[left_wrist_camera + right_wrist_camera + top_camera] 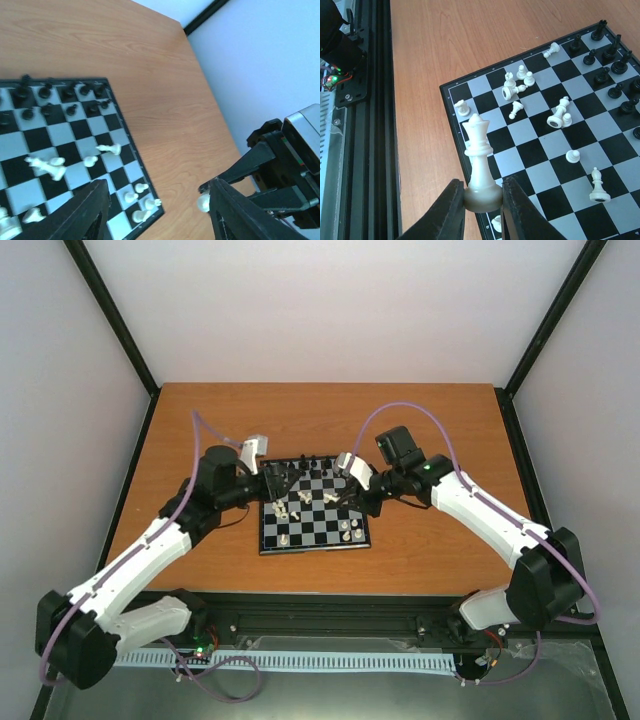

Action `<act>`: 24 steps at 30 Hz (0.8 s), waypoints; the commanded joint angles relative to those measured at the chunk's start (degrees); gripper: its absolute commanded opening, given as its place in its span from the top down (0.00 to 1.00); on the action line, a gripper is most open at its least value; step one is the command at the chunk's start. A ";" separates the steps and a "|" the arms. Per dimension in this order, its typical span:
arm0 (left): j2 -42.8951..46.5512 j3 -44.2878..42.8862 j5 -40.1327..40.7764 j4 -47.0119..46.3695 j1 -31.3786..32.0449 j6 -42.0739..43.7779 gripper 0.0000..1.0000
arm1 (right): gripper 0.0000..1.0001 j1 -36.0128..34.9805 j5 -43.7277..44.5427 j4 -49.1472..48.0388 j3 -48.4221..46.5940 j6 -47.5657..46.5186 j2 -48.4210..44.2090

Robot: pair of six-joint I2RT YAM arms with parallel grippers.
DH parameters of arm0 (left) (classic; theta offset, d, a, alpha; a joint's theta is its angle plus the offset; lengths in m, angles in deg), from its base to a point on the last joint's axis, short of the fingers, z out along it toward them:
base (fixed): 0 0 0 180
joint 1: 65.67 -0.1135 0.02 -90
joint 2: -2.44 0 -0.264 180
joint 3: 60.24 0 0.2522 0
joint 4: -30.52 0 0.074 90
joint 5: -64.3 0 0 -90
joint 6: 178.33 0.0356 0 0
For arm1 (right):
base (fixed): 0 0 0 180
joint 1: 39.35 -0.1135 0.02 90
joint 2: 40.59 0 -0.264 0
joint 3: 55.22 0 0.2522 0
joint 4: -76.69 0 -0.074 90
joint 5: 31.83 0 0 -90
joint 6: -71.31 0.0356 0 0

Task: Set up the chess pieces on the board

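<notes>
The board [313, 505] lies mid-table. Black chess pieces [60, 95] stand in its far rows, also in the right wrist view [610, 55]. Cream-white pieces are scattered on it, several lying on their sides [560, 114] [50, 165]. My right gripper [482, 197] is shut on the base of an upright cream-white queen [481, 160], held over the board's right part. In the top view it is at the board's right side [350, 495]. My left gripper [157, 210] is partly open and empty, above the board's left part [278, 480]. The right gripper's fingers [250, 167] also show in the left wrist view.
The board sits on an orange wooden table [420, 430]. A black rail with electronics [365, 100] runs along the table's near edge [330, 620]. White walls with black frame posts [120, 325] enclose the table on three sides.
</notes>
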 commanded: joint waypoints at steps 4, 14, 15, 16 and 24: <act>-6.93 -2.45 -3.82 -11.88 6.02 -6.80 0.43 | 0.84 -0.03 -2.16 -3.84 0.67 0.50 -1.02; -11.39 -3.50 -6.28 -12.44 7.79 -8.70 0.50 | 0.84 0.33 -2.16 -5.06 1.47 1.07 -2.66; -11.63 -3.50 -6.90 -12.71 7.83 -8.93 0.51 | 0.84 0.32 -2.17 -5.06 1.43 1.18 -2.57; -12.15 -3.34 -7.61 -13.24 7.94 -9.24 0.51 | 0.84 0.32 -2.24 -5.08 1.37 1.19 -2.53; -14.24 -3.21 -9.60 -15.42 9.01 -10.16 0.63 | 0.84 0.50 -1.79 -5.14 1.39 1.16 -2.01</act>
